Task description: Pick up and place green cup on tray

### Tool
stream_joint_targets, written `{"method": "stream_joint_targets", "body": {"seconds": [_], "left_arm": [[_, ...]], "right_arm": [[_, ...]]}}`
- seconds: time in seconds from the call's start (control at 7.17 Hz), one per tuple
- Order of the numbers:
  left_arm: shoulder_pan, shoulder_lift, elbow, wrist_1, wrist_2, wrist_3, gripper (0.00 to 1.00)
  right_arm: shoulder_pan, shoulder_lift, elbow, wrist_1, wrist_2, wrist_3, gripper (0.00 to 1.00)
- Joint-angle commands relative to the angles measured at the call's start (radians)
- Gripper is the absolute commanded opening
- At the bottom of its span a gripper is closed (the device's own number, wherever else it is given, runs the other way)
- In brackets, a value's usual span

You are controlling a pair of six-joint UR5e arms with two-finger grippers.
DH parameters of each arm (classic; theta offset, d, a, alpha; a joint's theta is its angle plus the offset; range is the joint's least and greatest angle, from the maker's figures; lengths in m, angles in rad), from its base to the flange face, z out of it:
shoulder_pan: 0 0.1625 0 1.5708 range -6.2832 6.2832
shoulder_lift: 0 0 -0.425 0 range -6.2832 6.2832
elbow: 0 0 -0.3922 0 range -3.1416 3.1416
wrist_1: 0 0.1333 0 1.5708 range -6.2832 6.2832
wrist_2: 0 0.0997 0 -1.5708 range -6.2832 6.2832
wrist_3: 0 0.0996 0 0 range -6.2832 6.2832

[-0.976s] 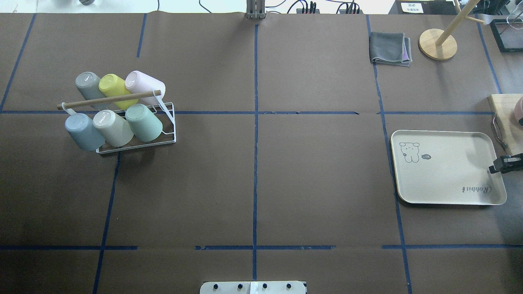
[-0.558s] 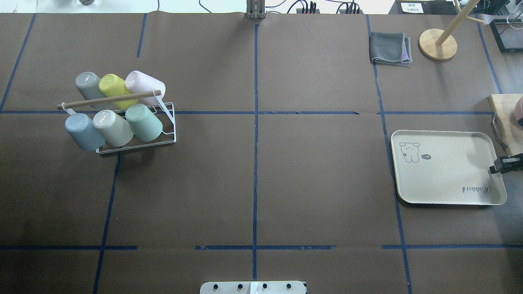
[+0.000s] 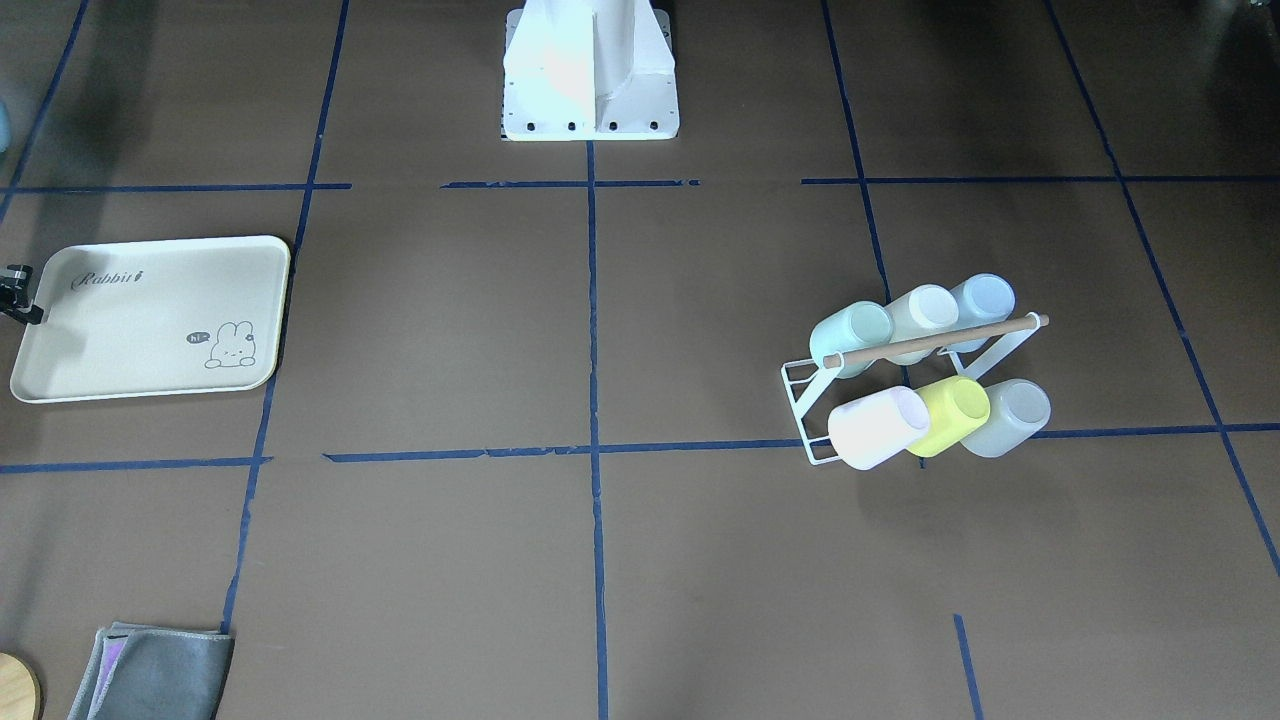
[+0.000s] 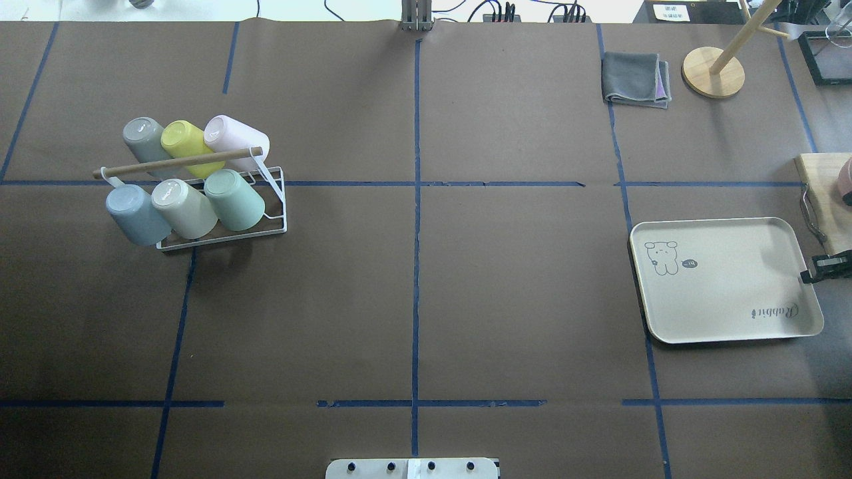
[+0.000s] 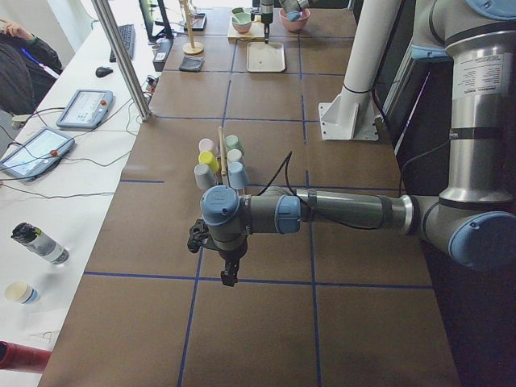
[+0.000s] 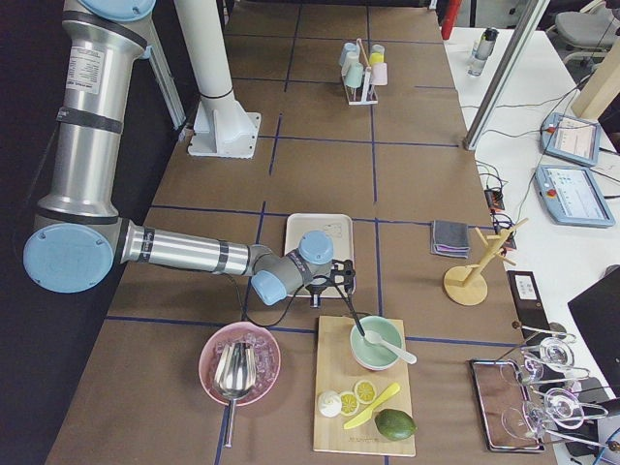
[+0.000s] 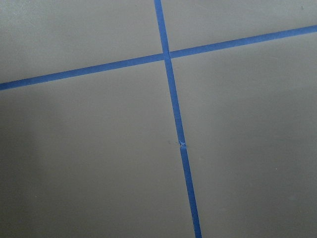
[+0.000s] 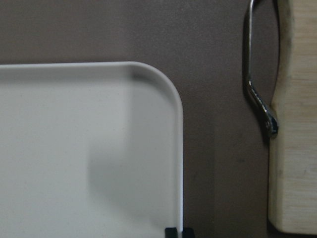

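Observation:
The green cup lies tilted on the near row of a white wire rack at the table's left, at the rack's right end; it also shows in the front view. The cream tray lies flat at the far right. My right gripper is at the tray's right rim, and in the right wrist view its fingertips straddle that rim, pinched on it. My left gripper hangs over bare table, far from the rack. It shows only in the left side view, so I cannot tell whether it is open or shut.
Several other cups fill the rack, among them a yellow-green cup and a pale blue cup. A folded grey cloth and a wooden stand sit at the back right. A cutting board borders the tray's right side.
The tray has shifted a little left and toward the robot, turning slightly. The right gripper has stayed in place. The cups and rack have not moved.

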Motion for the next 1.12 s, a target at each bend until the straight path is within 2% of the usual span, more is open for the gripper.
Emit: {"method": "stream_joint_targets", "body": {"seconds": [0.0, 0.28, 0.56, 0.7, 0.98], "left_arm": [[0.000, 0.000, -0.001, 0.000, 0.001, 0.000, 1.00], [0.000, -0.002, -0.002, 0.000, 0.000, 0.000, 1.00], [0.000, -0.002, -0.002, 0.000, 0.001, 0.000, 1.00], [0.000, -0.002, -0.002, 0.001, 0.001, 0.000, 1.00], [-0.002, -0.002, -0.002, 0.001, 0.001, 0.000, 1.00]], "right_arm": [[0.003, 0.007, 0.039, -0.017, 0.097, 0.004, 0.00], [0.007, 0.029, 0.085, -0.017, 0.113, 0.084, 0.00], [0.000, 0.108, 0.111, -0.019, 0.116, 0.236, 0.00], [-0.047, 0.157, 0.125, -0.017, 0.109, 0.349, 0.00], [-0.136, 0.259, 0.143, -0.019, 0.067, 0.417, 0.00]]}}
